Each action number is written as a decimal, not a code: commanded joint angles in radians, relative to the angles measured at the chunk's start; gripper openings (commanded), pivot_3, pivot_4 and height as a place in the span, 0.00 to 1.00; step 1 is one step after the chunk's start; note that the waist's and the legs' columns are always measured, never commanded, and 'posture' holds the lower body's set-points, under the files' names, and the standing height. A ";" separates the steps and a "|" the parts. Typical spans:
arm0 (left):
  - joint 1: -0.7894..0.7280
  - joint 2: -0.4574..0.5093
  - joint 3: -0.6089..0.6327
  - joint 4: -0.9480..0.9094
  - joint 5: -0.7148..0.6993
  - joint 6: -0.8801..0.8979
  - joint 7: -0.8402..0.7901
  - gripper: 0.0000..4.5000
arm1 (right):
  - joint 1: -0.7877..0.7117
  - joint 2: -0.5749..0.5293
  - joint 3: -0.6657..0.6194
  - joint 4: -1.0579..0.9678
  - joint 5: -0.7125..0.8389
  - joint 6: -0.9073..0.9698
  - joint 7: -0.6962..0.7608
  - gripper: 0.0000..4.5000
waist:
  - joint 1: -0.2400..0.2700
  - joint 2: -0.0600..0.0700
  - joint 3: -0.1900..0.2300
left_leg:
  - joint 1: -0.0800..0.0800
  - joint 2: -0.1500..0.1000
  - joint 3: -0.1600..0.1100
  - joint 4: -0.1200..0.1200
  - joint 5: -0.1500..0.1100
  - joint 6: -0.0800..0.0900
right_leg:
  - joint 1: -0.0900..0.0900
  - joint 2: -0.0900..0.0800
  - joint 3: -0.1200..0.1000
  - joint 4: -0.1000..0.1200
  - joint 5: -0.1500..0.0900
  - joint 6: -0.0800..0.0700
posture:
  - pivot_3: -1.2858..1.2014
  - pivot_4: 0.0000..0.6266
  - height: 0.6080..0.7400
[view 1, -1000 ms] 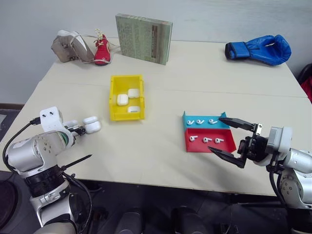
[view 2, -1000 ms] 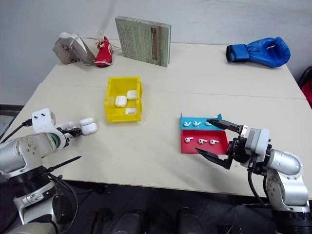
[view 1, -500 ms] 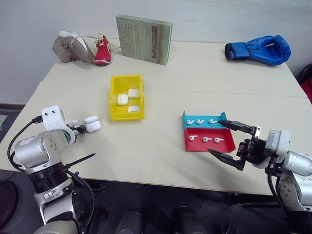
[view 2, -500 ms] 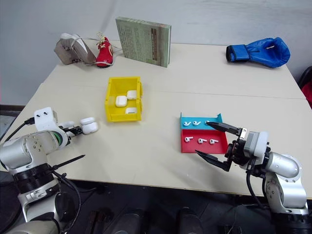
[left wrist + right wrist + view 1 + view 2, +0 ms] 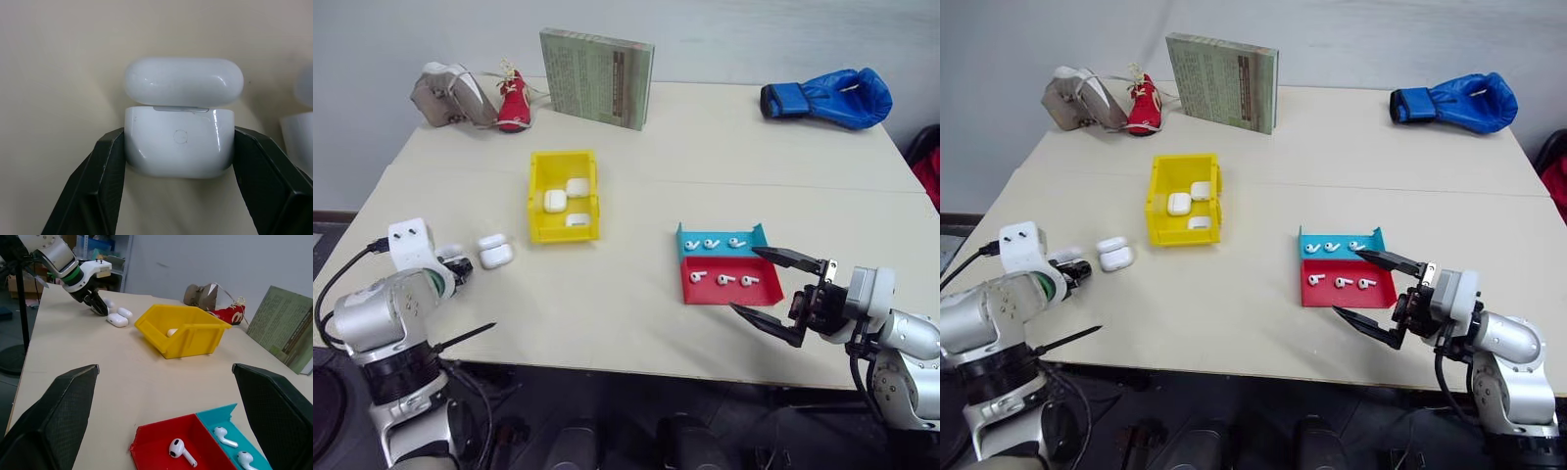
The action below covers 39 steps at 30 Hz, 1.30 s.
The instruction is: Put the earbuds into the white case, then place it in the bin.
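Observation:
The white case has its lid open, and my left gripper is shut on its lower half, at the table's front left. Whether the case rests on the table I cannot tell. A second open case lies loose just to its right. Several earbuds lie in the blue and red tray. My right gripper hangs open and empty at the tray's front right corner. The yellow bin stands left of centre with three shut cases inside.
An upright book stands at the back. A grey shoe and a red shoe lie at the back left, a blue boxing glove at the back right. Bare tabletop lies between the bin and the tray.
My left hand has drawn back a little to the left, away from the loose case. The loose case, the bin and my right arm have kept their places.

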 commanded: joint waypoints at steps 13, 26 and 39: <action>0.171 -0.024 -0.045 -0.182 -0.703 -0.690 -0.994 0.62 | 0.217 -0.154 -0.259 -0.072 0.058 0.089 0.025 1.00 | 0.020 -0.001 0.002 | -0.002 0.000 -0.007 -0.001 0.000 0.001 | 0.007 -0.002 -0.007 -0.014 0.000 0.000 | 0.52 0.24 1.00; 0.140 -0.297 -0.481 0.027 -0.632 -1.054 -1.296 0.62 | 0.650 -0.054 -0.500 0.073 -0.216 -0.086 -0.072 1.00 | 0.001 0.000 0.001 | 0.001 0.001 -0.002 -0.001 0.000 0.003 | 0.012 0.003 -0.003 -0.016 0.000 0.000 | 0.52 0.24 1.00; 0.214 -0.288 -0.554 0.133 -0.536 -1.249 -1.338 0.62 | 0.302 -0.505 -0.283 -0.201 -0.065 0.487 -0.076 1.00 | -0.006 0.003 -0.001 | 0.001 0.002 0.001 0.000 0.000 0.005 | 0.010 0.004 0.004 -0.016 0.000 0.000 | 0.52 0.24 1.00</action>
